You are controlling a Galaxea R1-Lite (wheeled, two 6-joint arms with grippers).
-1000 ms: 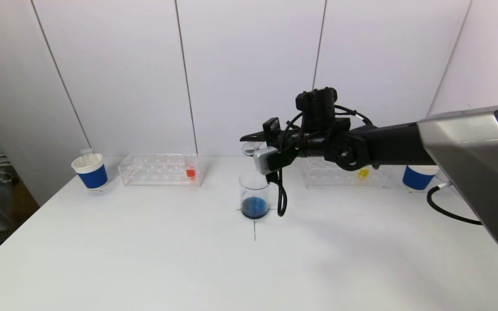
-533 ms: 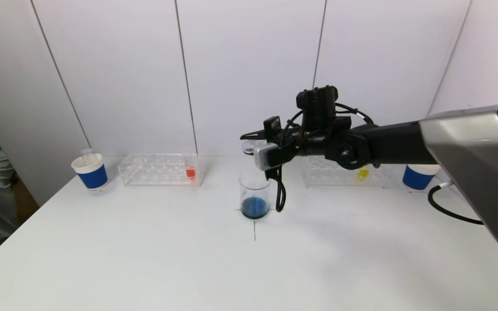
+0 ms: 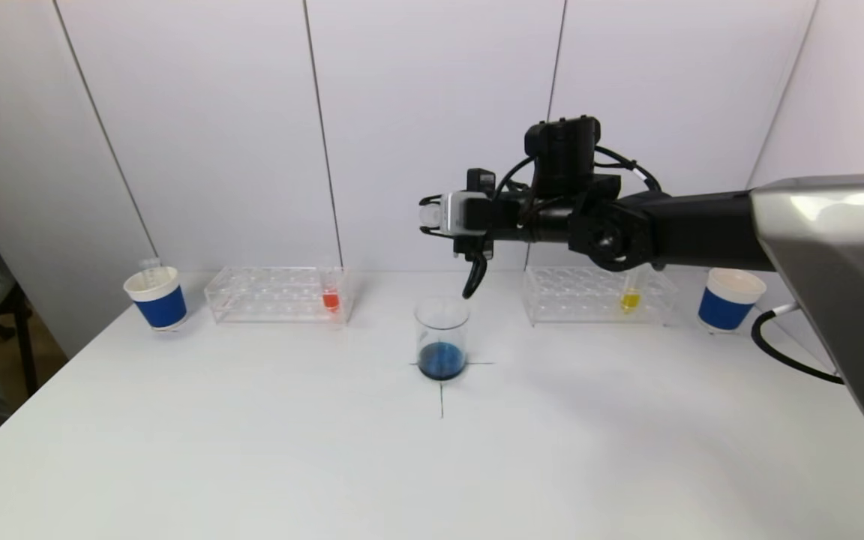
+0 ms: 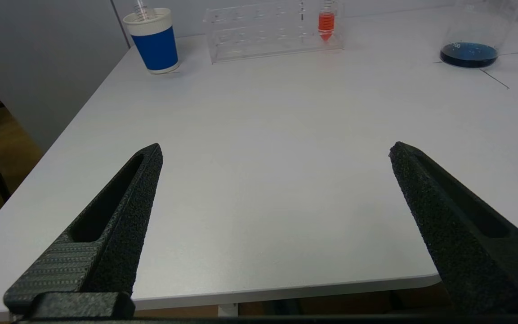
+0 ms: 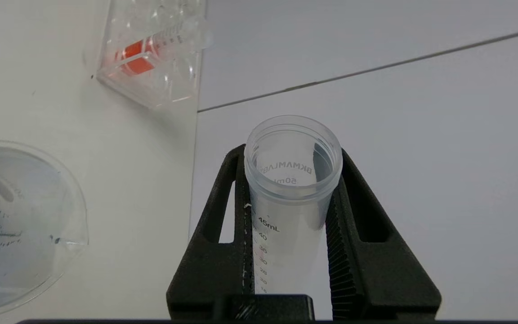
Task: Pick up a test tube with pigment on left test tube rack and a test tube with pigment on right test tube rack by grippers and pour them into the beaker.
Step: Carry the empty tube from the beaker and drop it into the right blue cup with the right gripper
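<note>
The beaker (image 3: pixel 441 337) stands at the table's middle with dark blue liquid in its bottom. High above and slightly behind it, my right gripper (image 3: pixel 432 215) is shut on a clear test tube (image 5: pixel 292 180) that lies level, mouth outward, and looks empty. The left test tube rack (image 3: pixel 278 294) holds one tube of orange pigment (image 3: pixel 331 296). The right test tube rack (image 3: pixel 597 296) holds one tube of yellow pigment (image 3: pixel 630 298). My left gripper (image 4: pixel 274 150) is open and empty over the table's front edge, outside the head view.
A blue-and-white paper cup (image 3: pixel 156 298) with a clear tube in it stands left of the left rack. Another such cup (image 3: pixel 730 300), but with no tube in it, stands right of the right rack. A black cable (image 3: pixel 473 281) hangs from the right wrist over the beaker.
My right gripper has risen from the beaker's rim and turned level, lifting the clear tube with it. The dangling cable came up too. The left gripper stayed open.
</note>
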